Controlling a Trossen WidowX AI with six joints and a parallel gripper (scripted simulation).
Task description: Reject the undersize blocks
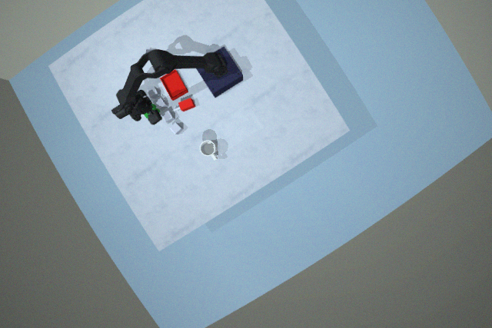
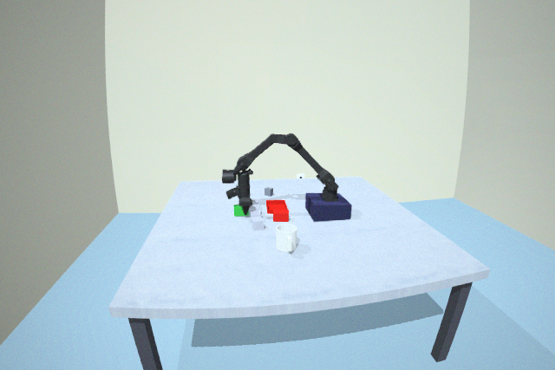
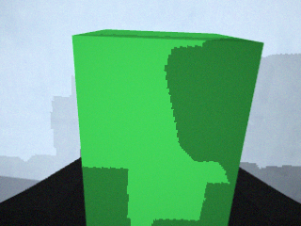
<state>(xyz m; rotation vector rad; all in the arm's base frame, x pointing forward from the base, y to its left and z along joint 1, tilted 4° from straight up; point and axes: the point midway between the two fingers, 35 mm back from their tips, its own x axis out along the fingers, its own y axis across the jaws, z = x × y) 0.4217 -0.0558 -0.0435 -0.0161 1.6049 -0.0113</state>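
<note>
My gripper (image 1: 147, 113) (image 2: 244, 210) (image 3: 155, 157) is shut on the green GO gauge (image 1: 156, 107) (image 2: 238, 210) (image 3: 122, 104), low over the table on the left. The gauge's green body fills the middle of the wrist view; its pin is hidden, so I cannot tell whether it is in a hole. Several pale steel blocks are beside the gripper, among them a near block (image 1: 177, 127) (image 2: 257, 224) and another block (image 1: 170, 115). A grey block (image 2: 268, 191) is farther back. Their holes are too small to make out. The red reject tray (image 1: 174, 83) (image 2: 275, 203) shows no block in it.
A red piece (image 1: 186, 104) (image 2: 281, 215) with a thin pale pin lies close to the tray. A white mug (image 1: 207, 147) (image 2: 285, 238) stands nearer the front. The arm's dark blue base box (image 1: 227, 81) (image 2: 329, 211) is on the right.
</note>
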